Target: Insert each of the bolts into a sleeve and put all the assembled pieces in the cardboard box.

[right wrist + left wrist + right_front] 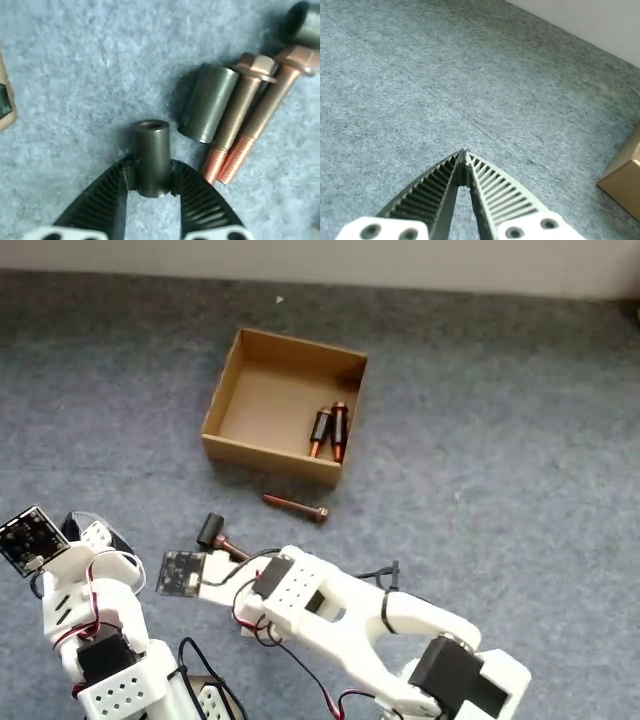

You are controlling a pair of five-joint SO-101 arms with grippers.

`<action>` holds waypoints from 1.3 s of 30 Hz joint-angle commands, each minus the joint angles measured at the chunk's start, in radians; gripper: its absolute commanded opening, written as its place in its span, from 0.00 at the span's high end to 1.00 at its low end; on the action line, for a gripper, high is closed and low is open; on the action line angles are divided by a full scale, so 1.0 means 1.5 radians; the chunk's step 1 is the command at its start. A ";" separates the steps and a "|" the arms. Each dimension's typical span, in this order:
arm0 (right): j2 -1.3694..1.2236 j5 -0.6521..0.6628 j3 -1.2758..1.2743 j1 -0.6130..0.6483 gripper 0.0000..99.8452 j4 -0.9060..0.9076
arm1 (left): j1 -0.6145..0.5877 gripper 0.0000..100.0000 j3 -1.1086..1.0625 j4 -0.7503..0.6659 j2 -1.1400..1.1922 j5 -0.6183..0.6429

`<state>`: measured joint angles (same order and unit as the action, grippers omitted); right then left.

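Locate the held sleeve (151,145) between the fingers of the right gripper (151,167). The fingers are clamped on its lower half from both sides, and its open bore end points away from the wrist. Just beside it lies a second sleeve (207,105) on its side. Two loose bolts (240,112) lie side by side next to that sleeve, touching each other, threads toward the gripper. A third sleeve (302,22) lies farther off, near the bolt heads.

Note that all parts rest on a grey carpet (500,440) that covers the work surface. A pale wall (400,260) borders its far edge.

Check the cardboard box (225,390), which stands open on the carpet beyond the arms. It holds two assembled pieces (330,430), each a bolt in a dark sleeve, lying side by side against the wall nearest the right arm's side. A single bolt (295,505) lies on the carpet just outside the box's near wall, between the box and the right arm (330,605).

Observe that the right arm is stretched low across the carpet, its wrist end toward the left arm (90,610). The left arm stands folded at the near corner of the surface. The left gripper (465,160) hangs above bare carpet with its fingers closed tip to tip, holding nothing. A corner of the box is visible in the left wrist view.
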<state>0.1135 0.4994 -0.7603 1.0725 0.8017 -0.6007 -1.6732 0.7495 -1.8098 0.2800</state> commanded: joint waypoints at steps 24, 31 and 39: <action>0.149 -0.413 0.018 -0.421 0.99 -0.157 | 0.251 0.99 0.072 0.098 0.005 -0.197; 0.149 -0.488 0.015 -0.509 0.99 -0.193 | 0.343 0.99 0.178 0.196 0.007 -0.241; 0.149 -0.493 0.018 -0.539 0.99 -0.199 | 0.424 0.99 0.256 0.219 0.109 -0.305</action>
<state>0.2762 -0.2279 -0.7603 0.2839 0.5271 -0.0054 -1.3878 1.0810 -1.7776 -0.1158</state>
